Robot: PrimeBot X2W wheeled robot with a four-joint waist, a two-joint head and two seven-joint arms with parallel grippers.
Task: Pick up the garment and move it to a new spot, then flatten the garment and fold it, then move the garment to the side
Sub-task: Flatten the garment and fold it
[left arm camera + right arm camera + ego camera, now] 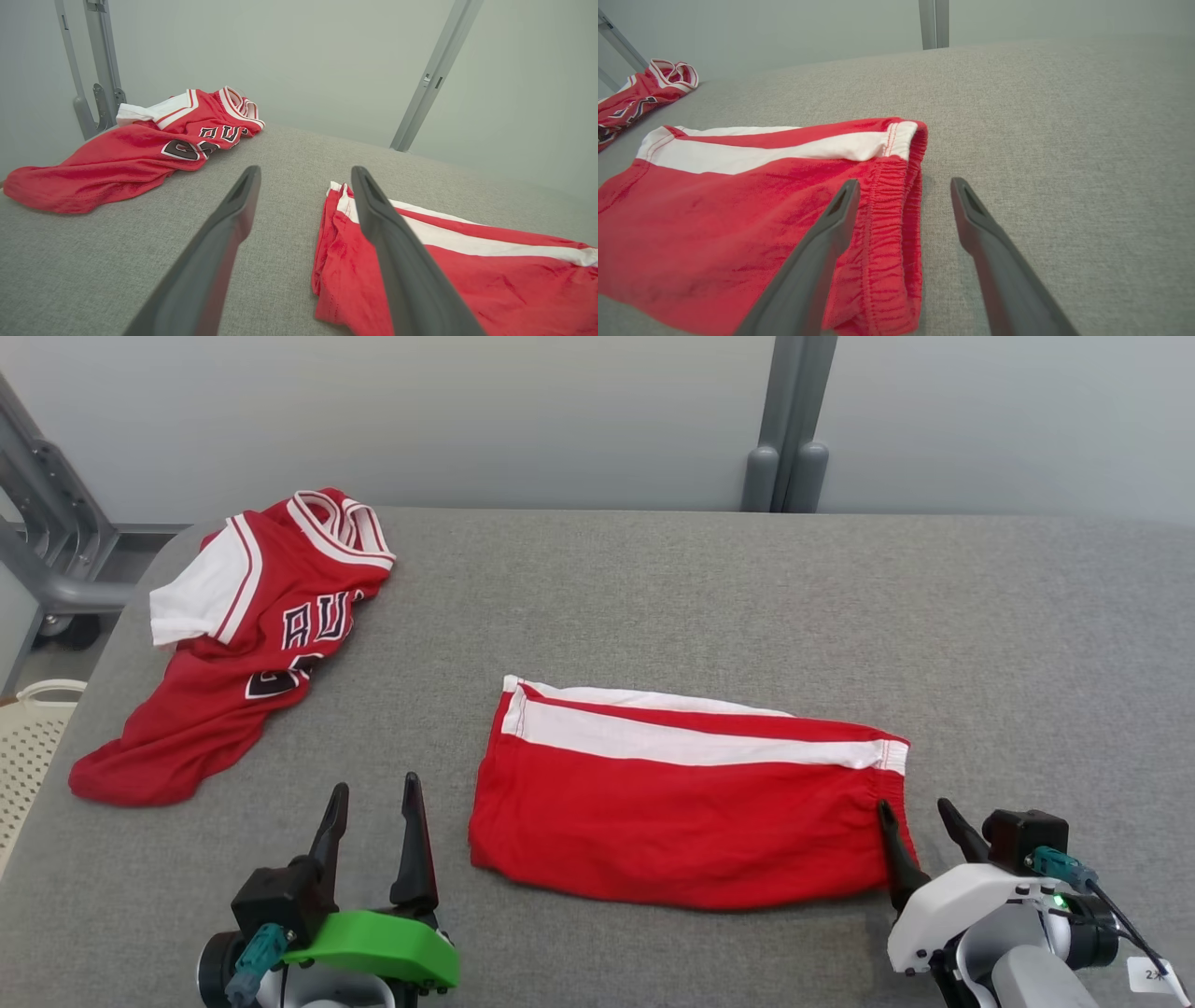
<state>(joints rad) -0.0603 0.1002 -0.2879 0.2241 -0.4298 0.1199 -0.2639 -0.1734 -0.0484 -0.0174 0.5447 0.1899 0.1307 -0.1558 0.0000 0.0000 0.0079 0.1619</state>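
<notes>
The garment, a pair of red shorts (681, 812) with a white side stripe, lies folded flat at the middle of the grey table (653, 597). My left gripper (375, 784) is open just left of its leg hem, above bare cloth of the table; in the left wrist view the shorts (467, 280) lie under and right of my left gripper's (304, 171) right finger. My right gripper (913, 805) is open at the elastic waistband end. In the right wrist view my right gripper (904, 182) straddles the edge of the shorts (714, 210), nothing gripped.
A crumpled red and white jersey (252, 635) with dark lettering lies at the table's far left corner. A white perforated basket (28, 747) stands off the left edge, beside a grey metal frame (47, 523). Grey posts (789, 429) rise behind the table.
</notes>
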